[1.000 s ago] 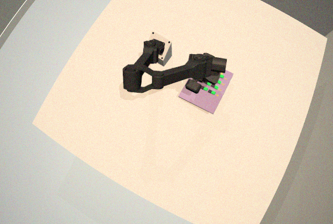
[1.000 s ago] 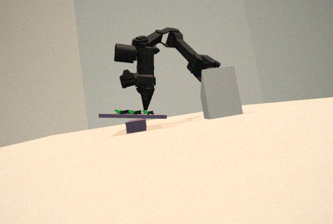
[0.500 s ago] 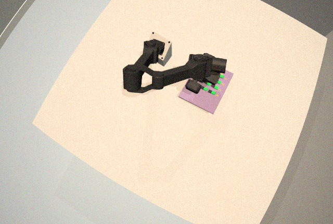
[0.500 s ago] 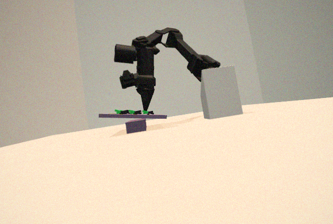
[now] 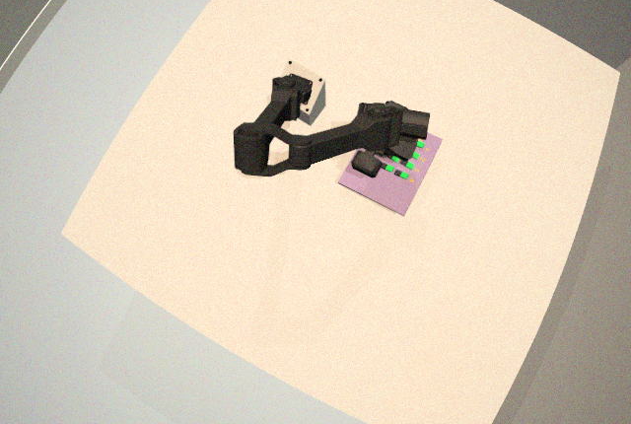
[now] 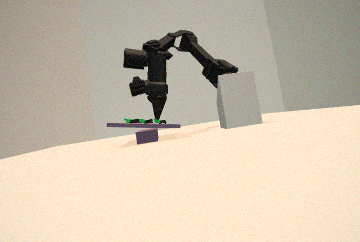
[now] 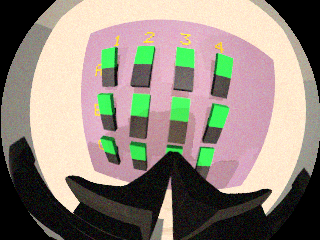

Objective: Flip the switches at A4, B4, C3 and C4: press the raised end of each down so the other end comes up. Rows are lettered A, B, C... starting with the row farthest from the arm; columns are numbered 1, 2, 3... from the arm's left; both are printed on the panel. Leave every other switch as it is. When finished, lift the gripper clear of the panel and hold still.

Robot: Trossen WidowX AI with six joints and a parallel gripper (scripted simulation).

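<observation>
The pinkish-purple panel (image 5: 374, 192) (image 6: 116, 125) (image 7: 255, 100) carries three rows of green-and-black switches. In the wrist view, A4 (image 7: 222, 75), B4 (image 7: 216, 123) and C4 (image 7: 204, 156) stand in the right column, green ends away from the arm. Which ends are raised is hard to tell. C3 (image 7: 174, 148) shows only its green end; the fingers hide the rest. My gripper (image 6: 157, 118) (image 7: 173, 153) is shut and empty, pointing down, with its tips at C3's green end in row C. Contact cannot be told for certain. In the top view the arm hides the tips.
The other switches, such as B3 (image 7: 179, 120) and C2 (image 7: 139, 155), stand close around the fingertips. The panel rests on a small purple block (image 6: 147, 136) above the table. The grey arm base block (image 5: 316, 104) (image 6: 239, 99) stands on the arm's side of the panel.
</observation>
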